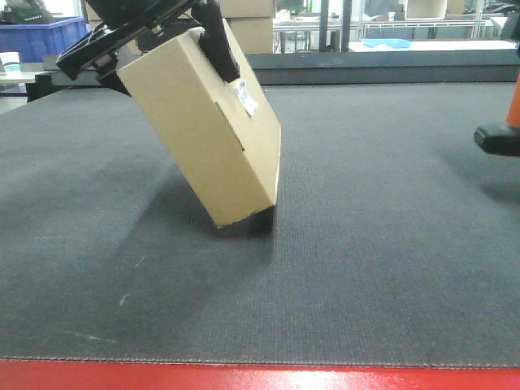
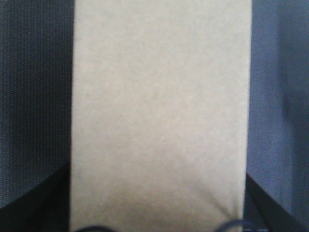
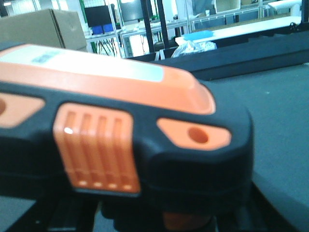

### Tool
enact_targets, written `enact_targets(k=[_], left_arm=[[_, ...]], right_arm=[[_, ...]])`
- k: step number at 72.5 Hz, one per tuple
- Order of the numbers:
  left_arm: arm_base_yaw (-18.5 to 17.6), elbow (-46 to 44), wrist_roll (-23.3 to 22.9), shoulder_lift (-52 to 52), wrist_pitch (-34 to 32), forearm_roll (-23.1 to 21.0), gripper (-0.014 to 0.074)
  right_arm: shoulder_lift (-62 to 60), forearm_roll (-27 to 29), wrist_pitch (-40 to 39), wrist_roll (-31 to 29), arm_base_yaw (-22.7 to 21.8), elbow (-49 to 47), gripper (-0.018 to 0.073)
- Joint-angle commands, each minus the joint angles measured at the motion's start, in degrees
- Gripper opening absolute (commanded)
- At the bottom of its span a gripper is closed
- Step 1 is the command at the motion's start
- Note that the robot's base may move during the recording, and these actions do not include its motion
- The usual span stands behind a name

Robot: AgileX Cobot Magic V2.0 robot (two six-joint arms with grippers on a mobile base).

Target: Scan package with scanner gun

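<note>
One cardboard box (image 1: 203, 138) leans steeply at about 11 o'clock in the front view. Its lower corner is touching or just above the grey surface (image 1: 366, 268), and I cannot tell which. The left pincer (image 1: 175, 73) is clamped across the box's upper end. A small white label (image 1: 246, 97) sits toward 1 o'clock on the box. The scanner (image 3: 145, 145) shows at the 3 o'clock edge, well apart from the box. The right pincer is closed on the scanner. The likely risks are that the tilted label meets the beam at a glancing angle and the scan misses, or that the box pivots in the narrow hold and slips.
</note>
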Motion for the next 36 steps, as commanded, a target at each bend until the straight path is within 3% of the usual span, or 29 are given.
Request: enact_targets(k=[1, 36], left_arm=[[-0.36, -0.21, 0.11, -0.33, -0.34, -0.67, -0.0111], [-0.36, 1.87, 0.11, -0.33, -1.08, -0.67, -0.0111]], right_arm=[[0.72, -0.30, -5.32, -0.47, 0.03, -0.36, -0.0162], [2.72, -3.99, -5.44, -0.47, 0.03, -0.46, -0.0162]])
